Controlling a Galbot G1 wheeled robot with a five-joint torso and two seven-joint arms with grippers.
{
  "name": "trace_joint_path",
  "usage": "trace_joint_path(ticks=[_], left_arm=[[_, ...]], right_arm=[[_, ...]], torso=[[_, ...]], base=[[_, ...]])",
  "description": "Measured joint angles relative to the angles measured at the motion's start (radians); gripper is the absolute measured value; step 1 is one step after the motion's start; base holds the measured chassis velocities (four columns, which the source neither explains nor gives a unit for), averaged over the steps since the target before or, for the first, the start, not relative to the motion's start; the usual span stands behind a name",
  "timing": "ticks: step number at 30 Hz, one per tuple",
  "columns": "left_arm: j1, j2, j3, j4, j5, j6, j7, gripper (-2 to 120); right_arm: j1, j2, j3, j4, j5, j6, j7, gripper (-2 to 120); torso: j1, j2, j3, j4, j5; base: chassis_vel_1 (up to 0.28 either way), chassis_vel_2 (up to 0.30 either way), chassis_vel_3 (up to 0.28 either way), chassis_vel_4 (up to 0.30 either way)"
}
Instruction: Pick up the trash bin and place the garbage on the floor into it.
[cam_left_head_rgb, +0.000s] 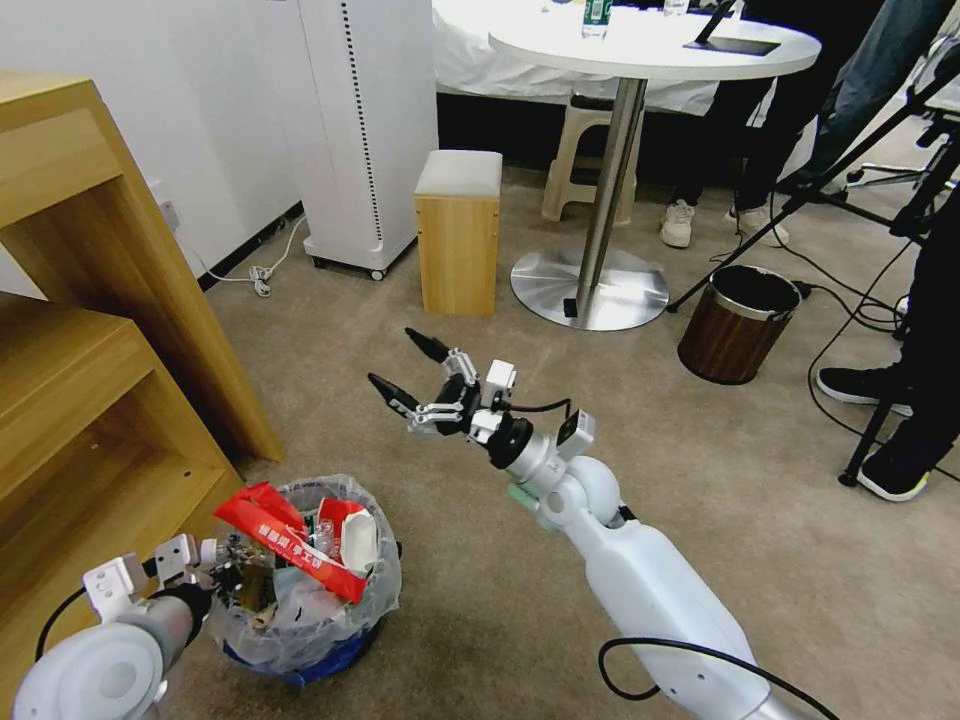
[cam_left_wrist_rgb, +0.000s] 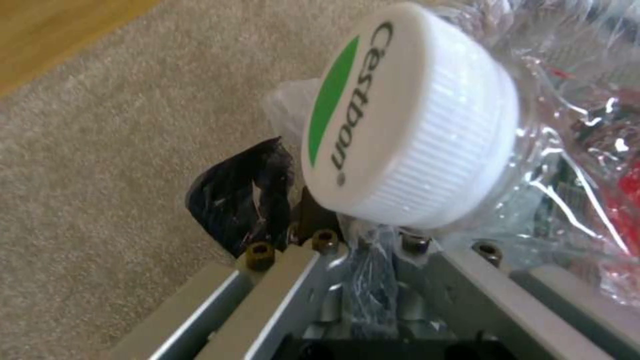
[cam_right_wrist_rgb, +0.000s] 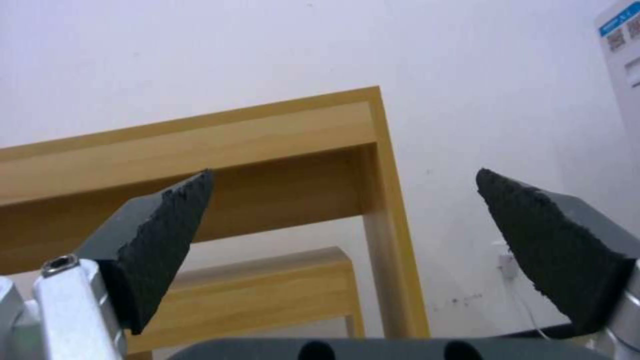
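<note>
My left pincer (cam_left_head_rgb: 215, 572) apparently pinches the trash bin (cam_left_head_rgb: 305, 580) liner rim beside the wooden shelf (cam_left_head_rgb: 90, 330). My right pincer (cam_left_head_rgb: 410, 372) hovers spread above the floor (cam_left_head_rgb: 700, 480). Keep the bin level; garbage (cam_left_head_rgb: 310, 545) sits heaped inside.

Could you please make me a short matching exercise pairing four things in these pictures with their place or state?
1. trash bin
2. right gripper
3. left gripper
4. brown wood-grain bin

A. open and empty, raised above the carpet
B. at the liner's rim
C. full of litter beside the wooden shelf
D. near the round table's base

Pairs: 1-C, 2-A, 3-B, 4-D
</note>
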Motion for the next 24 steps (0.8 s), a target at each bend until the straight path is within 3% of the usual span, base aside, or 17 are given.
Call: trace_joint_path(ticks=[7,15,17,19,20,23,24], left_arm=[[-0.011,-0.016,0.014,0.022,0.057,-0.021,0.03,1],[0.005,-0.017,0.014,-0.005,0.128,-0.037,0.041,29],[0.008,-0.015,0.011,-0.013,0.134,-0.037,0.041,30],[0.019,-0.009,0.002,-0.046,0.154,-0.038,0.041,44],[0.019,-0.009,0.002,-0.046,0.154,-0.038,0.041,44],[0.077,0.016,-0.029,-0.199,0.186,-0.031,0.002,61],[0.077,0.016,-0.029,-0.199,0.186,-0.031,0.002,61]], right_arm=[[-0.014,-0.002,0.005,-0.003,0.005,0.029,0.041,100],[-0.028,-0.014,0.045,0.003,-0.037,0.031,0.085,100],[-0.032,-0.016,0.051,0.007,-0.038,0.031,0.087,100],[-0.047,-0.022,0.073,0.023,-0.043,0.031,0.103,100],[-0.047,-0.022,0.073,0.023,-0.043,0.031,0.103,100],[-0.113,-0.045,0.159,0.068,-0.095,0.029,0.185,100],[-0.113,-0.045,0.159,0.068,-0.095,0.029,0.185,100]], torso=[[0.0,0.0,0.0,0.0,0.0002],[0.0,0.0,0.0,0.0,0.0],[0.0,0.0,0.0,0.0,0.0],[0.0,0.0,0.0,0.0,-0.0001],[0.0,0.0,0.0,0.0,-0.0001],[0.0,0.0,0.0,-0.0002,0.0002],[0.0,0.0,0.0,-0.0002,0.0002]], base=[[0.0,0.0,0.0,0.0],[0.0,0.0,0.0,0.0],[0.0,0.0,0.0,0.0],[0.0,0.0,0.0,0.0],[0.0,0.0,0.0,0.0],[0.0,0.0,0.0,0.0],[0.0,0.0,0.0,0.0]])
